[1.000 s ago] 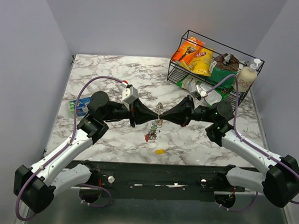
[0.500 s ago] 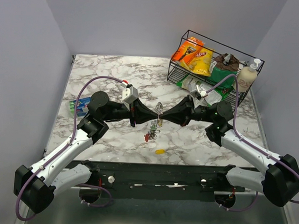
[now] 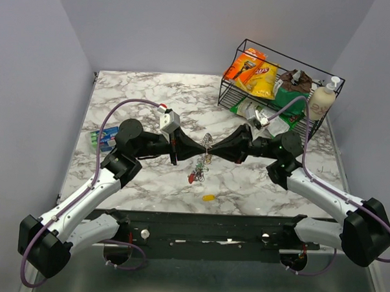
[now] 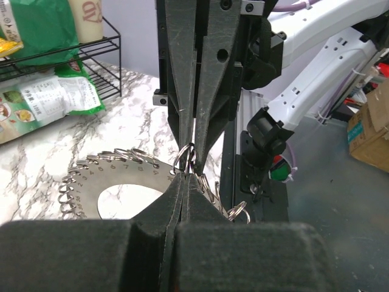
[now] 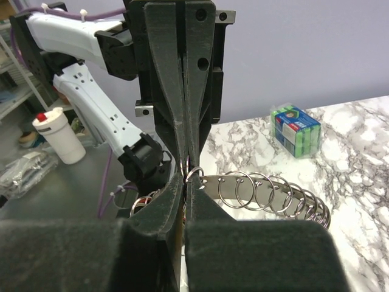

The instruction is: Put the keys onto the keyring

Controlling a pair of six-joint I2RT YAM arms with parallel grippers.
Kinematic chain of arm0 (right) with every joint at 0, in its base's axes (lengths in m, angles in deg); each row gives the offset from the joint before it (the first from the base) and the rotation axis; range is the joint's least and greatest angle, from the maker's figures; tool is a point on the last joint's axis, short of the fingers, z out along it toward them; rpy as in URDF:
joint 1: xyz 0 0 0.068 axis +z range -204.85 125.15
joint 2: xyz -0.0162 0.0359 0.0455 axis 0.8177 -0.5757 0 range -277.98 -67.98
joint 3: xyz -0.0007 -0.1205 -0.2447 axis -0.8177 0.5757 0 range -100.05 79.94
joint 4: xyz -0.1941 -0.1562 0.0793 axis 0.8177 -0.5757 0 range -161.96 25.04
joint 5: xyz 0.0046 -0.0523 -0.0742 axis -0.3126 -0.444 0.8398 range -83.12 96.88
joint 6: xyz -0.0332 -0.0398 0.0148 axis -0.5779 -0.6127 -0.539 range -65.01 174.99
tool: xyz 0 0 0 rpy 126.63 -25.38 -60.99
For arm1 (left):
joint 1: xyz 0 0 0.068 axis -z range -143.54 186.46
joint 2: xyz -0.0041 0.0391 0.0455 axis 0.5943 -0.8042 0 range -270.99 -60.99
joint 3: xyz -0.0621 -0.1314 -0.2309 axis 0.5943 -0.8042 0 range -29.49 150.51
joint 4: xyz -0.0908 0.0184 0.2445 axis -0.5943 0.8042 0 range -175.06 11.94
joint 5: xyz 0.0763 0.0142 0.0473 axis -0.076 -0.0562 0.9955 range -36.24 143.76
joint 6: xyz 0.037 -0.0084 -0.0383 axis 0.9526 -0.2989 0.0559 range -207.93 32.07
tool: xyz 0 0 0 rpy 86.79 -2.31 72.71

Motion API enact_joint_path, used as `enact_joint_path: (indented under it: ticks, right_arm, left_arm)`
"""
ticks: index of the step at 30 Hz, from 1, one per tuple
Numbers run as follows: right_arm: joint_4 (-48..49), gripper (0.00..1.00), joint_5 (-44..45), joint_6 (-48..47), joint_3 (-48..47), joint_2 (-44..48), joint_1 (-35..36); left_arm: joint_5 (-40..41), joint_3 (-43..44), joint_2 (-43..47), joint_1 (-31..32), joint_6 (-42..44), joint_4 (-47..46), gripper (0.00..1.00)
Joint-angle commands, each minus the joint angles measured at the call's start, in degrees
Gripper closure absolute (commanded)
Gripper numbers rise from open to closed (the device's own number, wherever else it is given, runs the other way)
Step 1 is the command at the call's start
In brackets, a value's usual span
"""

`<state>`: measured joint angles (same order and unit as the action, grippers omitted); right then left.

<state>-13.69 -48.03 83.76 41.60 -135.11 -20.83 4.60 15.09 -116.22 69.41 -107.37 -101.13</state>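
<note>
The keyring (image 3: 208, 141) is a silvery band hung with small split rings, held in the air between both grippers over the middle of the table. My left gripper (image 3: 202, 151) and right gripper (image 3: 211, 151) meet tip to tip, each shut on the keyring's edge. A few keys (image 3: 195, 177) with red and green heads dangle below it. A yellow key (image 3: 208, 197) lies on the table near the front edge. In the left wrist view my left gripper (image 4: 185, 177) pinches the numbered keyring (image 4: 91, 182). In the right wrist view my right gripper (image 5: 186, 180) pinches the keyring (image 5: 267, 191).
A black wire basket (image 3: 310, 128) with snack bags stands at the back right, a soap bottle (image 3: 322, 100) at its corner. A blue and green box (image 3: 104, 139) lies at the left by my left arm, also in the right wrist view (image 5: 295, 129).
Both grippers stay shut on the keyring at the same spot; the arms have shifted only very slightly.
</note>
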Motion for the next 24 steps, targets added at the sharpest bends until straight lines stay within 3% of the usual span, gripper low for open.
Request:
enact_joint_path:
  ticks: [1, 2, 14, 18, 24]
  right_arm:
    - [1.56, 0.81, -2.21, 1.28, -0.24, -1.59, 0.96]
    - [1.38, 0.72, -2.13, 1.28, -0.24, -1.68, 0.87]
    - [-9.23, 0.08, 3.84, -7.58, 0.99, 4.29, 0.96]
    - [-14.69, 0.0, 6.13, -11.54, 1.08, 7.1, 0.96]
    - [-19.45, 0.0, 8.86, -14.89, 1.7, 8.6, 0.96]
  left_arm:
    - [5.57, 1.04, 0.38, 0.01, 1.86, -0.19, 1.0]
    - [6.1, 1.21, 0.38, 0.01, 2.47, 0.86, 1.0]
    - [15.24, 1.83, 2.75, 0.01, 8.71, 10.0, 1.0]
    - [17.35, 3.06, 2.67, -0.08, 11.53, 14.57, 1.0]
    - [19.98, 4.03, 1.35, -0.08, 13.38, 20.12, 1.0]
